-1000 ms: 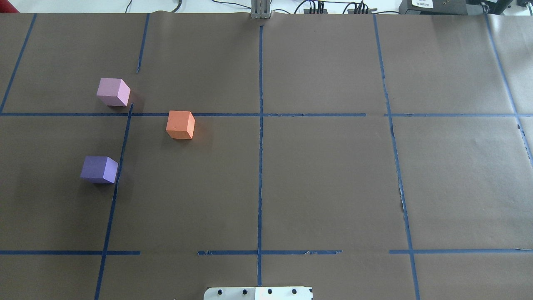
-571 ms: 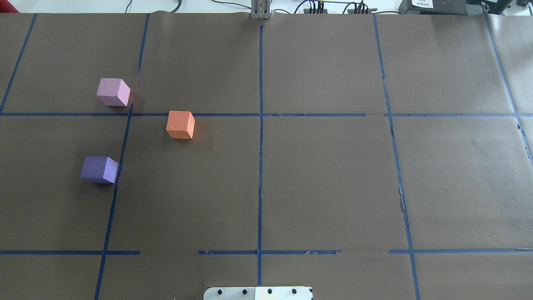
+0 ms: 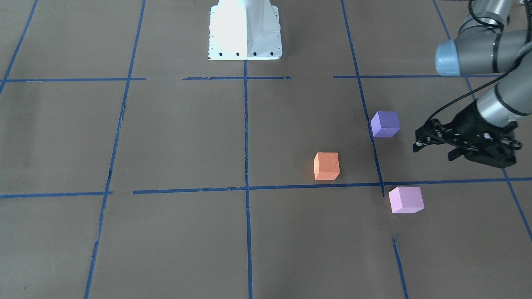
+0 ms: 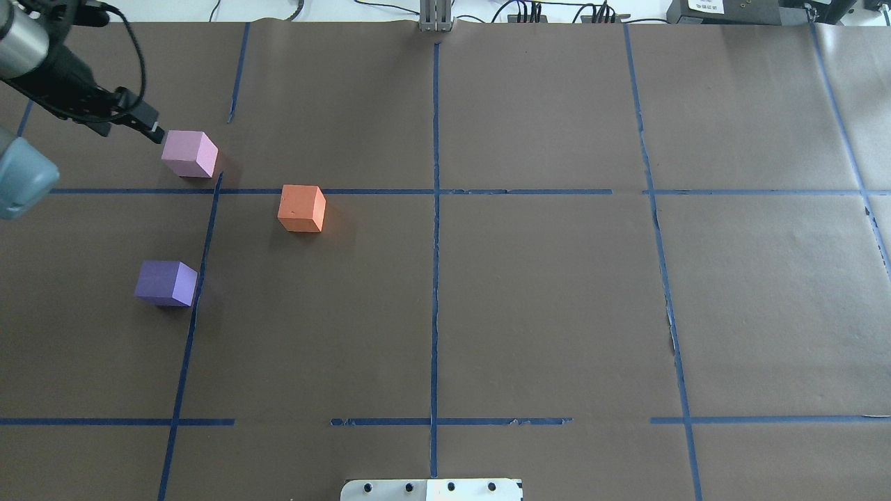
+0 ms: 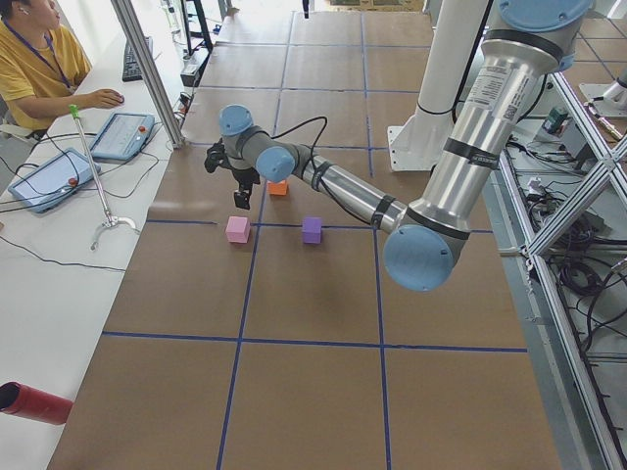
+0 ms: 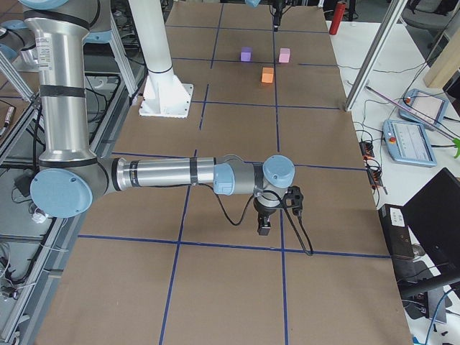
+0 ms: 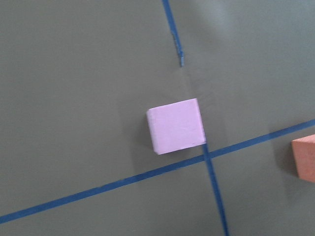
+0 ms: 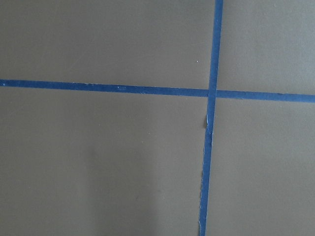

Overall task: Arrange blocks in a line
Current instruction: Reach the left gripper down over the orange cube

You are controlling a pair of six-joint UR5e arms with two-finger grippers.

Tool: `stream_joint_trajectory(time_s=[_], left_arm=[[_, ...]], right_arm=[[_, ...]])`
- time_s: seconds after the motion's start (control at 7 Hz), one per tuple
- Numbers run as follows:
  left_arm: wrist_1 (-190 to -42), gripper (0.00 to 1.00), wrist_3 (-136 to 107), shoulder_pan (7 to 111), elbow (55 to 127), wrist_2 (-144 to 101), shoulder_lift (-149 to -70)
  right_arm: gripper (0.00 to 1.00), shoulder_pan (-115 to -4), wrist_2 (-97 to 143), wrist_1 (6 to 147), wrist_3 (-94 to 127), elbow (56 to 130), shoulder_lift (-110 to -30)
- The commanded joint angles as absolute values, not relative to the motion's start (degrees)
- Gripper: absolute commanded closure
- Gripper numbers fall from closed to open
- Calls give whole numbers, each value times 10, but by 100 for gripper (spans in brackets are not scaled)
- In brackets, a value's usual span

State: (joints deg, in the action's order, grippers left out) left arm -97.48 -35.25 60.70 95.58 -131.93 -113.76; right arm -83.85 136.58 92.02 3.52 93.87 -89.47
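Three blocks lie apart on the brown paper at my left. The pale pink block [image 4: 189,154] [image 3: 406,199] is farthest, the orange block [image 4: 301,208] [image 3: 326,166] is nearer the middle, and the violet-blue block [image 4: 166,283] [image 3: 385,124] is nearest me. My left gripper [image 4: 130,132] [image 3: 434,151] hovers open and empty just left of the pink block, above the table. The left wrist view shows the pink block [image 7: 176,126] centred and the orange block's edge [image 7: 304,157]. My right gripper [image 6: 264,224] shows only in the exterior right view, low over bare paper far from the blocks; it is open.
Blue tape lines [image 4: 435,243] divide the paper into squares. The white robot base [image 3: 245,29] stands at the near middle edge. A metal post [image 4: 436,17] and cables sit at the far edge. An operator [image 5: 39,69] sits beyond the table with tablets [image 5: 118,132].
My left arm and gripper have come into the overhead view at the upper left, beside the pink block. The three blocks have not moved.
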Motion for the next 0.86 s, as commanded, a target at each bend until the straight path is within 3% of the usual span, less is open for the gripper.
stream_joint_trajectory(time_s=[0.0,0.43,0.71], left_arm=[[-976,0,-521,506,945,-1247,-1206],[-1060,0,-631,431,862,-1146,-1238],[-1061,0,-636,414,846,-1136,-1237]], right_arm=[[0,-838,1366,920,35,939,-895],[0,-838,1366,920,35,939,-895],[0,-838,1366,920,35,939,-895]])
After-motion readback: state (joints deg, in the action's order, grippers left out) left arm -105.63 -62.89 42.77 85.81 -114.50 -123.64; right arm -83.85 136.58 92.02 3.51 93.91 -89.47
